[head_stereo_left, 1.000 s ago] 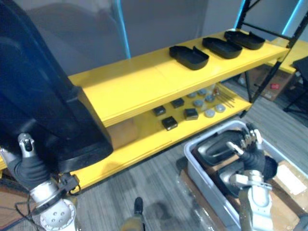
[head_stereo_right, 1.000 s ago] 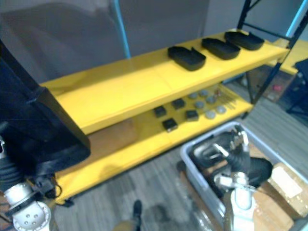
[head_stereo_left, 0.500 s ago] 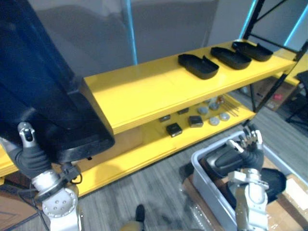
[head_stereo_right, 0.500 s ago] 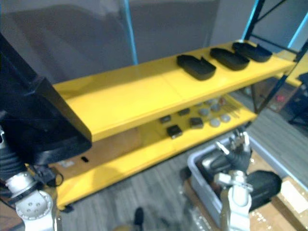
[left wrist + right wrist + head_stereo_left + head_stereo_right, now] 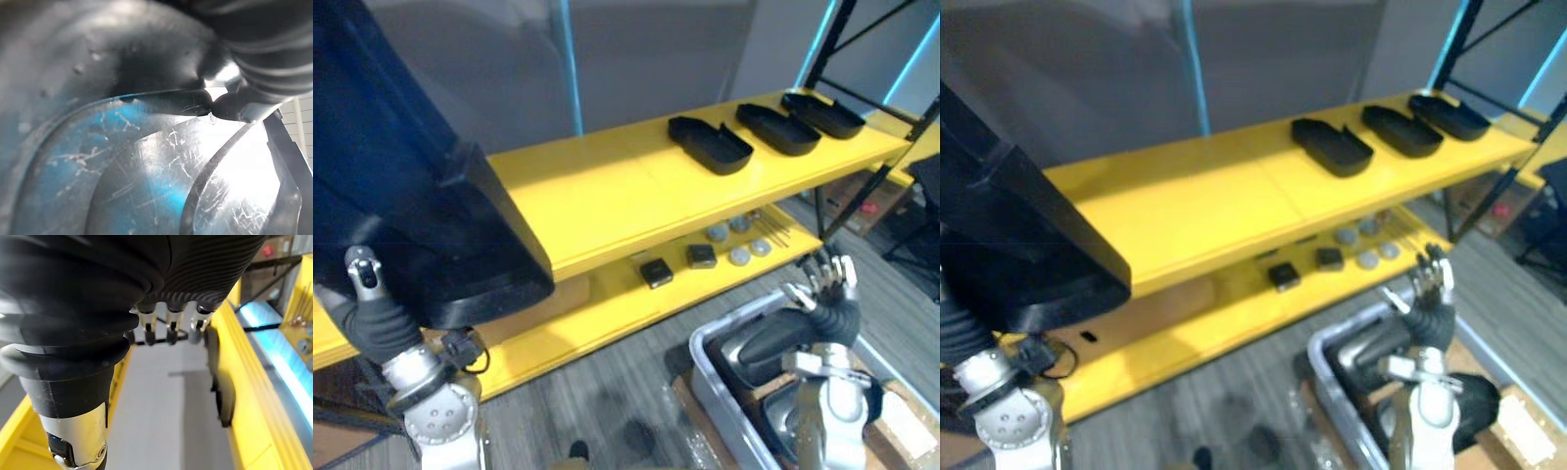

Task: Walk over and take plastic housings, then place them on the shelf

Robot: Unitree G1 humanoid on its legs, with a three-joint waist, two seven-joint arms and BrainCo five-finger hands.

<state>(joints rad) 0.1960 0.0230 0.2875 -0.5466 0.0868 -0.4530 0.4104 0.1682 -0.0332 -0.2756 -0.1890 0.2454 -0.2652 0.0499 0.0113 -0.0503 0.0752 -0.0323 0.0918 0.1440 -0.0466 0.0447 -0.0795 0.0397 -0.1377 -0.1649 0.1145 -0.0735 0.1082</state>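
Three black plastic housings [image 5: 776, 128] in a row on the top deck of the yellow shelf [image 5: 597, 191], toward its right end, open side up, slightly apart from one another.

One more black housing [image 5: 421, 215] up high in front of the shelf's left end, blocking that end of both decks in the head views. Left hand [image 5: 364, 294] at its lower edge. Hold partly behind the plastic, closed on it. Left wrist view: scratched glossy inside of that housing, right up against the camera.

Right hand [image 5: 832, 299] in front of the shelf's right half, well above the lower deck. Fingers straight, pointing up, a little spread, nothing held.

Grey bin [image 5: 713, 387] on the floor in front of the shelf's right half, directly under the right hand. Several stacked housings [image 5: 764, 338] inside it, touching one another.

On the shelf's lower deck: two small black blocks [image 5: 656, 272] near the middle, and a handful of grey discs [image 5: 739, 257] just right of them. All loose and apart.
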